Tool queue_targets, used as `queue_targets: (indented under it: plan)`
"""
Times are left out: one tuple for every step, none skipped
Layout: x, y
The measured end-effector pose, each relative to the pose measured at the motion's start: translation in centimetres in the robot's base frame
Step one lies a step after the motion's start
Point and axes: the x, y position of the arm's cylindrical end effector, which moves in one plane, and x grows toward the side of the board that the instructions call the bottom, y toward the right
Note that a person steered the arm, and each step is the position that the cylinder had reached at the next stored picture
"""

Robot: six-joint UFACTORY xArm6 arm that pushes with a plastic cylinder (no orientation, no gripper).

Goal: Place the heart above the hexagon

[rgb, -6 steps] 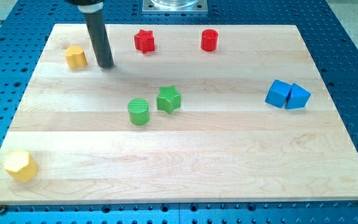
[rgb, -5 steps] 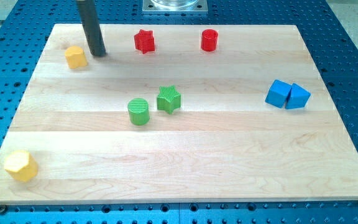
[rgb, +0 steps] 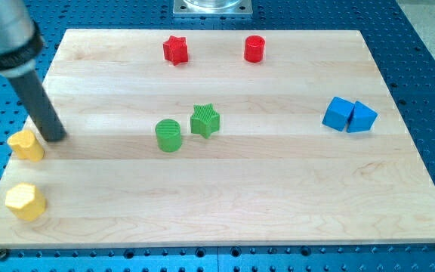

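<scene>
The yellow heart [rgb: 26, 145] lies at the board's left edge, just above the yellow hexagon [rgb: 25, 202] near the view's bottom left corner. A small gap of bare board separates the two. My tip [rgb: 54, 137] rests on the board just to the right of the heart, touching or nearly touching its upper right side. The dark rod rises from there toward the view's top left.
A green cylinder [rgb: 168, 135] and a green star [rgb: 205, 120] sit mid-board. A red star [rgb: 175, 49] and a red cylinder [rgb: 254, 48] sit near the top edge. Two blue blocks [rgb: 349, 115] sit together at the right. The wooden board [rgb: 278, 189] lies on a blue perforated table.
The yellow heart has moved from the board's top left down and left to the left edge above the hexagon. My tip moved down and left with it.
</scene>
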Motion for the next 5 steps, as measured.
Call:
queue_targets:
  plan:
    - [1.0, -3.7]
    - [6.1, -3.0]
    - [4.9, -3.3]
    - [3.0, -3.8]
    - [3.7, -0.3]
